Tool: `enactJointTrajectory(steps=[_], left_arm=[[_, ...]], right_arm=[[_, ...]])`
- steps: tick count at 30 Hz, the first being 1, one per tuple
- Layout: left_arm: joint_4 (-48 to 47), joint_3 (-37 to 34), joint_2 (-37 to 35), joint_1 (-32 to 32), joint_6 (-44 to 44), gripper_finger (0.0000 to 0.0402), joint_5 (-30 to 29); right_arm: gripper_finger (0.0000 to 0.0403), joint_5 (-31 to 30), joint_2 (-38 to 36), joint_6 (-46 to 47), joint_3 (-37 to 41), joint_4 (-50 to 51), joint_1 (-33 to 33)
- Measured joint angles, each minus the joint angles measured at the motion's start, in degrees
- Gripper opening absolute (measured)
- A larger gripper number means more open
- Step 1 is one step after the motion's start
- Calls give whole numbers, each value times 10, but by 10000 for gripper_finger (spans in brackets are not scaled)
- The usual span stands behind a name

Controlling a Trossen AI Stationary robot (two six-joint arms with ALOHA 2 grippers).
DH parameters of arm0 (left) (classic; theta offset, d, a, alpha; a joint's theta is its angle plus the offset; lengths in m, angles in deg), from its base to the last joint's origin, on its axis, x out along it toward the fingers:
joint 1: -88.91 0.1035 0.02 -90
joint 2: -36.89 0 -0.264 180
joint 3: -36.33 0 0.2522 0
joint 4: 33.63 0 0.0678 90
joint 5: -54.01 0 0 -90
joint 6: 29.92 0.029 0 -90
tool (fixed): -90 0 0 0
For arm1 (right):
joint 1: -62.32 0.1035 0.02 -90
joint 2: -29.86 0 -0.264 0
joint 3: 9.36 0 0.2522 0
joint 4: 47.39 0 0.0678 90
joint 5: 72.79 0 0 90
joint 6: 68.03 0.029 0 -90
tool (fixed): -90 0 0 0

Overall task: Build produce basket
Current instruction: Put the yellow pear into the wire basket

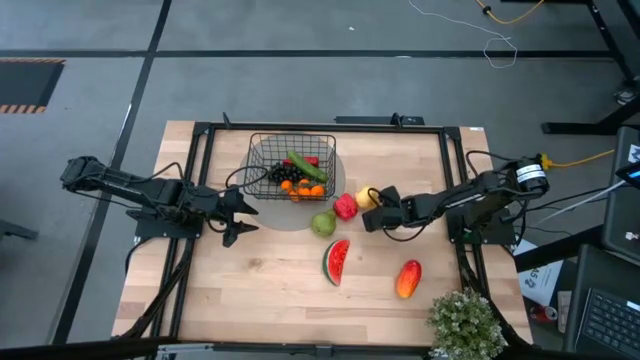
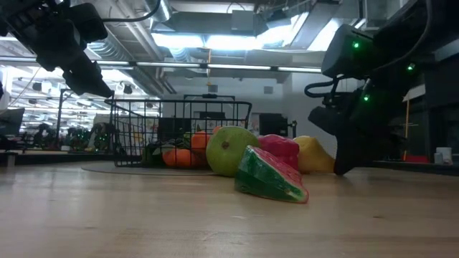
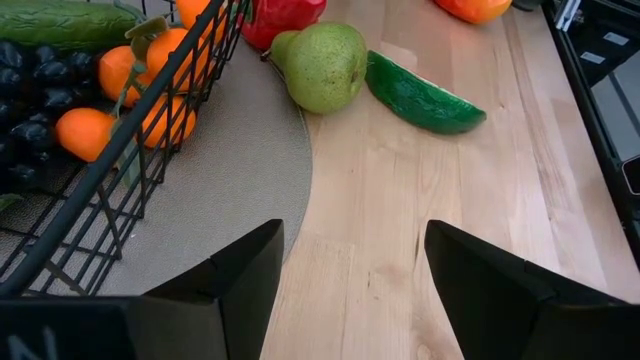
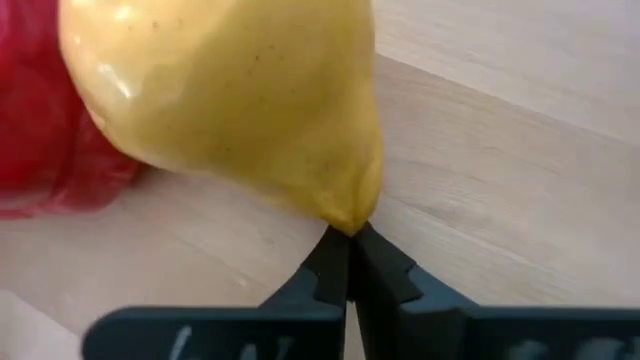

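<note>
The black wire basket [image 1: 290,165] stands on a round grey mat [image 3: 230,170] and holds a cucumber [image 1: 305,164], dark grapes [image 1: 284,175] and oranges [image 1: 311,188]. To its right, on the table, lie a green pear [image 1: 322,223], a red fruit [image 1: 345,207] and a yellow fruit [image 1: 367,197]. A watermelon slice [image 1: 336,262] and an orange-red mango [image 1: 408,279] lie nearer the front. My right gripper [image 4: 348,260] is shut at the yellow fruit's pointed end. My left gripper [image 3: 355,270] hangs open above the mat's edge, beside the basket. My right gripper's shut fingertips [image 4: 330,262] meet the yellow fruit's pointed end [image 4: 350,215]. They come slanting down from the table's right side. Whether any of that tip is caught between the fingers, I cannot tell. The fruit lies on the table against the red fruit [image 4: 60,150].
A potted leafy plant [image 1: 465,322] stands at the front right corner. A black frame [image 1: 200,200] runs along the table's left, right and far sides. Bare wood lies at the front left.
</note>
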Motion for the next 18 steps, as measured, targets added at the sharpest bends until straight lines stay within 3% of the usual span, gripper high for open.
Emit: enactJointTrajectory(steps=[3,7,13,18], left_arm=[[0,0,0,0,0,241,0],[0,0,0,0,0,241,0],[0,0,0,0,0,241,0],[0,0,0,0,0,241,0]], right_arm=[[5,6,-10,-25,-8,22,0],[2,8,-28,-35,-55,140,3],[1,-87,-37,-62,-189,345,2],[1,-170,-39,-111,-302,438,2]])
